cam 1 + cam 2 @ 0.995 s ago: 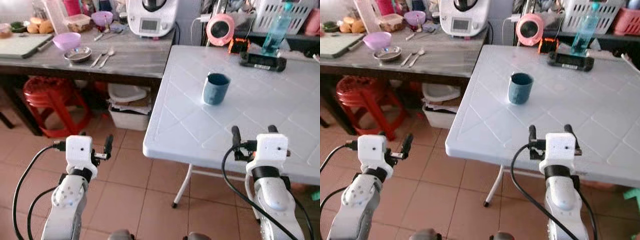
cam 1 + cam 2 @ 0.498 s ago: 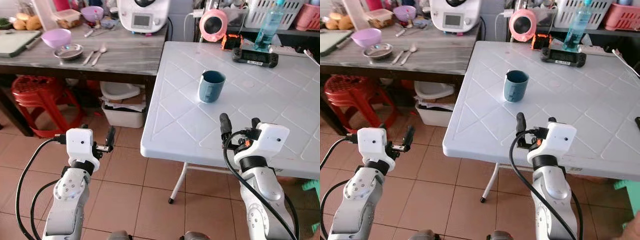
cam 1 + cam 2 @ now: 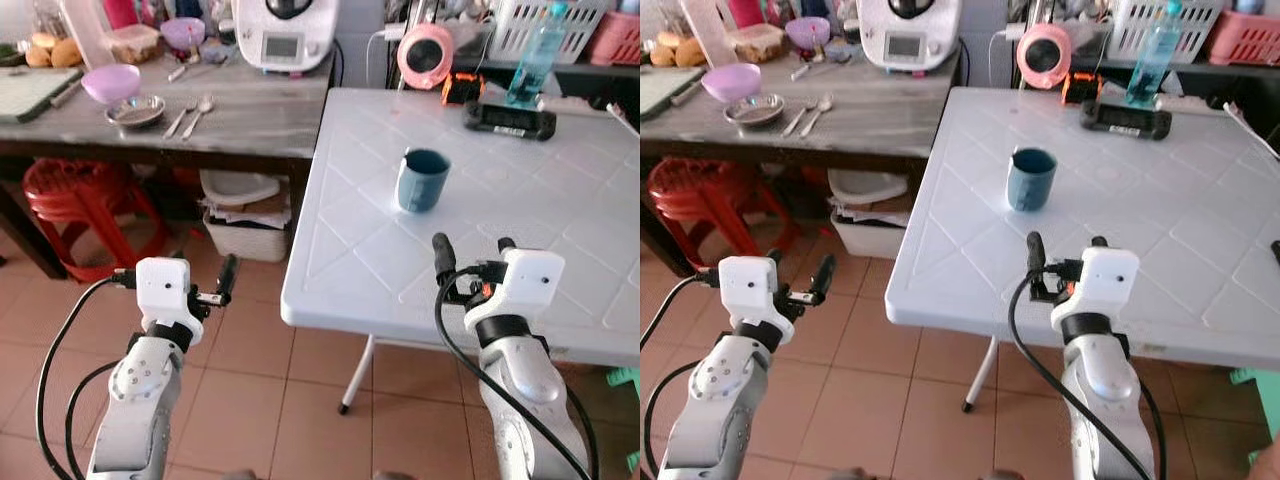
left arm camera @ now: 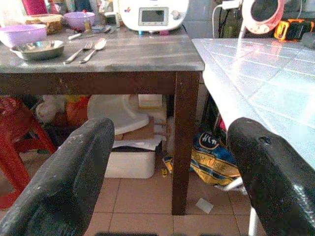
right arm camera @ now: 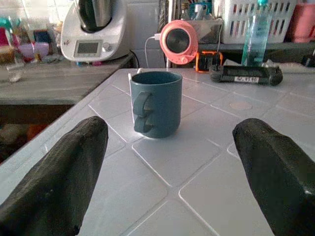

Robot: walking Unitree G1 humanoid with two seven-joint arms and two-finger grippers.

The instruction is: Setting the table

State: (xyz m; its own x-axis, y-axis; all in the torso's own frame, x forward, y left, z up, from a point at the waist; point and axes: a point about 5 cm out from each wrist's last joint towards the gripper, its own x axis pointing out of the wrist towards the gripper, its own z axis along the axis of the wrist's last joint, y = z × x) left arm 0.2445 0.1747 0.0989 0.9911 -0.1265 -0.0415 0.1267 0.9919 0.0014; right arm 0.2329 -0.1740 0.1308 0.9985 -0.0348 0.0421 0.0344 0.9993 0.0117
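A dark blue mug [image 3: 423, 180] stands upright on the white folding table [image 3: 560, 210], handle toward me in the right wrist view, where the mug [image 5: 155, 104] is centred. My right gripper [image 3: 474, 250] hovers over the table's near edge, a short way in front of the mug, open and holding nothing. My left gripper [image 4: 167, 142] is open and holding nothing over the tiled floor, left of the white table, facing the wooden counter [image 3: 240, 120]. On that counter lie a purple bowl [image 3: 110, 83], a metal dish [image 3: 137, 110], and a fork and spoon [image 3: 192, 110].
A white kitchen machine [image 3: 285, 35] stands at the counter's back. A pink round device [image 3: 425, 55], a black gadget [image 3: 508, 120] and a blue bottle [image 3: 532, 62] sit at the white table's far side. Under the counter are a red stool [image 3: 85, 205] and a white box [image 3: 250, 225].
The camera has shifted slightly. My right gripper has edged left, lining up more with the mug. The left gripper is much where it was.
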